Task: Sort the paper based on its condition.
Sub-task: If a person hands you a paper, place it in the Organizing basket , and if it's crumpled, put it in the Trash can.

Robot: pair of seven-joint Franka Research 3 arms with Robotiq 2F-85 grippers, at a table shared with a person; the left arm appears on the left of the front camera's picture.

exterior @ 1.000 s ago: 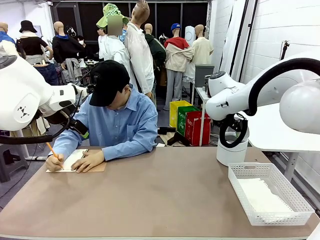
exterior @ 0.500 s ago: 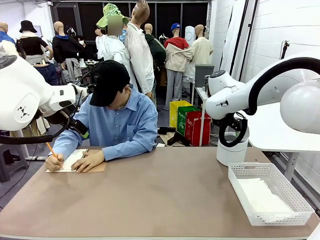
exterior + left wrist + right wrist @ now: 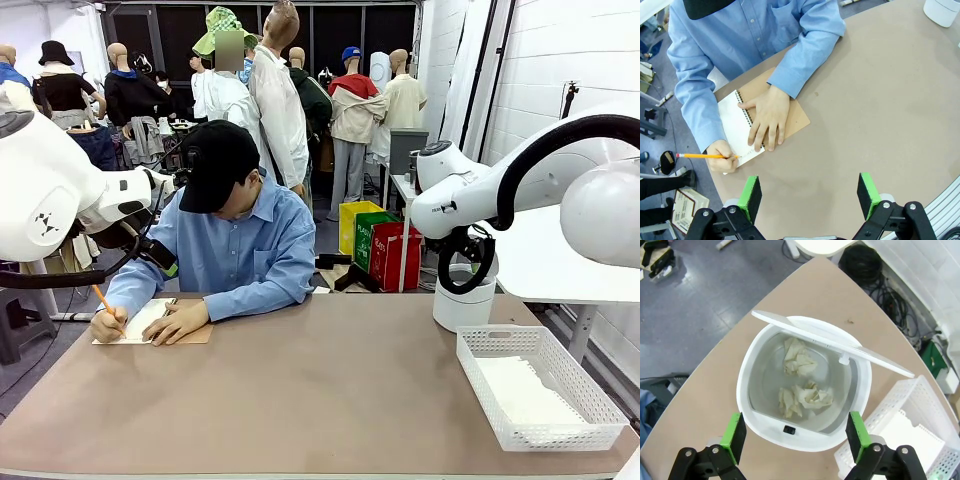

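Nothing I can make out is shifting since a second ago: both arms are hanging where they were, and the person (image 3: 240, 250) is still bending over the notebook (image 3: 735, 120).

From where I'm standing, the robot's right hand (image 3: 796, 432) is hovering straight above the white bin (image 3: 747, 390) at the desk's (image 3: 300, 400) far right. Its green-padded fingers are spread wide, one on either side of the bin's rim, and are pinching nothing. The bin's flap lid (image 3: 840, 342) is tilting open, and crumpled paper (image 3: 805, 395) is lying in wads on the bin's floor. Just beside the bin, toward the robot's edge of the desk, the white lattice basket (image 3: 500, 340) is sitting with flat sheets (image 3: 520, 390) lying inside it.

Well apart from the bin, at the opposite far corner, the person is writing. One palm (image 3: 767, 117) is pressing flat across the notebook's spiral, partly on the white page and partly on the folded-back brown cover. The person's other fist (image 3: 722, 155) is gripping an orange pencil (image 3: 705, 156) at the page's lower edge.

The robot's left hand (image 3: 809, 192) is hanging above bare desk near that notebook, far from the bin. Its fingers are also spread wide and are holding nothing.
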